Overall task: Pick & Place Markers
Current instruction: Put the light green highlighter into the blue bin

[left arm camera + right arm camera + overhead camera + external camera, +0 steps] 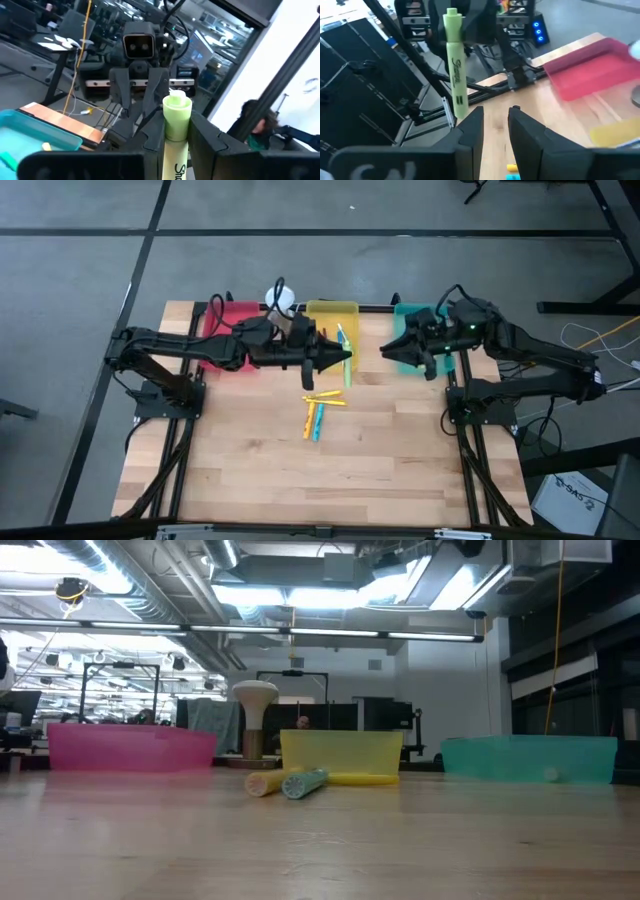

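My left gripper [345, 360] reaches in from the table's left, above the near edge of the yellow tray [330, 312], and is shut on a light green marker [176, 115]. The right wrist view shows the same marker [455, 65] with black lettering on its barrel. My right gripper [388, 350] hovers over the teal tray [408, 316]; its fingers [470, 127] are open and hold nothing. Several markers [318, 412] in yellow, orange and blue lie on the table's middle, and their ends [285, 783] show in the low view. One more marker [342, 335], a blue one, is in the yellow tray. My left gripper pinches the green marker's barrel [175, 150] between its two fingers. The capped end [176, 102] sticks out beyond the fingertips. The marker is lifted clear of the table and the trays.
The red tray [235, 315], yellow tray and teal tray stand in a row along the far edge. A white-topped object [282, 298] stands between the red and yellow trays. The near half of the wooden table [320, 470] is bare. The teal tray [30, 130] holds small items.
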Controlling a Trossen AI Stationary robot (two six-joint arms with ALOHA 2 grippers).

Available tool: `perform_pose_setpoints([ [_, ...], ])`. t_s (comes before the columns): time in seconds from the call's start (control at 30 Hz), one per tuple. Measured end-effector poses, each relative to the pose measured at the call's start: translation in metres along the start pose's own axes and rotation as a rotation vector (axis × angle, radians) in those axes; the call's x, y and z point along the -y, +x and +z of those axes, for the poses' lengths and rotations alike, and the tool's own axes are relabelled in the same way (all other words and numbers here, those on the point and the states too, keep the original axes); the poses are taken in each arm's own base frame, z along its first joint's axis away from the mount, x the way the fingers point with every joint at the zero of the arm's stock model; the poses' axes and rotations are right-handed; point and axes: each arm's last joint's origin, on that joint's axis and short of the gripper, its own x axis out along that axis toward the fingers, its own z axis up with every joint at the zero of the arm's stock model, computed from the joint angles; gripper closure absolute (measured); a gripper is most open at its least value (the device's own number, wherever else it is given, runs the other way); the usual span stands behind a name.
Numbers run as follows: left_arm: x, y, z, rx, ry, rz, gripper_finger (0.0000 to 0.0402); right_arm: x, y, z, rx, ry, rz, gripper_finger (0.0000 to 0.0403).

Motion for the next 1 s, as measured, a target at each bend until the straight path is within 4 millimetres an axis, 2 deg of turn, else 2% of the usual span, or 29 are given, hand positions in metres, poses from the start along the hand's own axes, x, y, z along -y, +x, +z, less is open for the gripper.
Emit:
perform_pose_setpoints([
  [0.13,-0.002,0.0,0.001,-0.004,0.001,-0.004,0.0348,0.001,0.016,-0.001,-0.008,0.0,0.026,0.0313],
  [0.23,-0.005,0.0,0.002,-0.008,0.003,-0.01,0.0348,0.003,0.028,-0.003,-0.025,0.02,0.035,0.0297],
  [0.5,-0.008,0.0,0.004,-0.017,0.023,-0.02,0.0347,0.005,0.055,-0.003,-0.005,0.052,0.078,0.02],
  [0.63,-0.009,0.0,0.004,-0.013,0.063,-0.014,0.0347,0.003,0.063,-0.001,0.038,0.036,0.116,0.0166],
  [0.77,-0.01,0.0,0.004,0.003,0.103,0.018,0.0346,0.0,0.07,0.0,0.065,0.031,0.143,0.0158],
  [1.0,-0.013,0.0,0.006,0.016,0.134,0.048,0.0346,0.002,0.082,-0.004,0.069,0.032,0.107,0.0174],
])
